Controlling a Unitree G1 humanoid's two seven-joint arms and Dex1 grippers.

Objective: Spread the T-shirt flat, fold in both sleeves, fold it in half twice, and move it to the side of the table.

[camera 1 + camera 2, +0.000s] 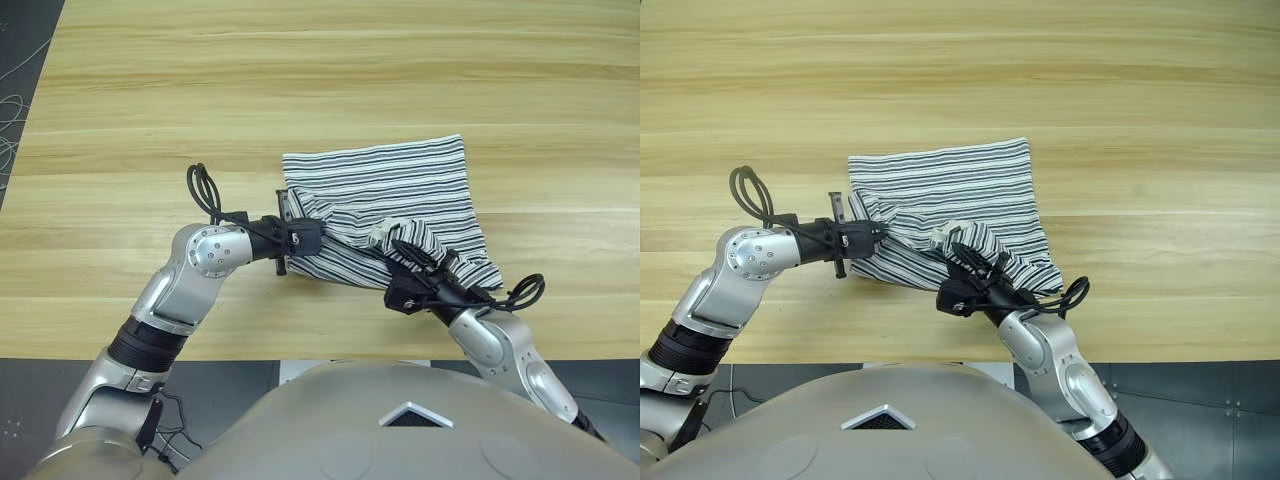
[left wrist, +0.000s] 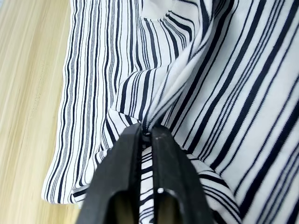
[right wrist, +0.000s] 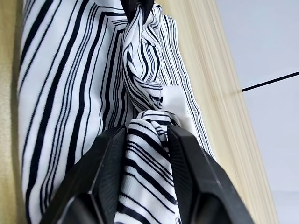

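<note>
Tool L point(image 2: 147, 134) tight on a bunched T-shirt point(image 1: 400, 180) fold, tool R still closing around one

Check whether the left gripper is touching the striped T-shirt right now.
Touching. In the left wrist view, the left gripper pinches a raised fold of the striped T-shirt, with its jaws closed on the fabric.

Likely a lab: wooden table point(image 1: 300, 80), grey floor point(image 1: 40, 395), loose cables point(image 1: 10, 120) alongside.

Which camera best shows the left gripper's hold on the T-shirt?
Left wrist view: the left gripper is close up, shut on a ridge of the T-shirt. The eye views show it small, at the shirt's left edge; the right wrist view, its tip far off.
</note>
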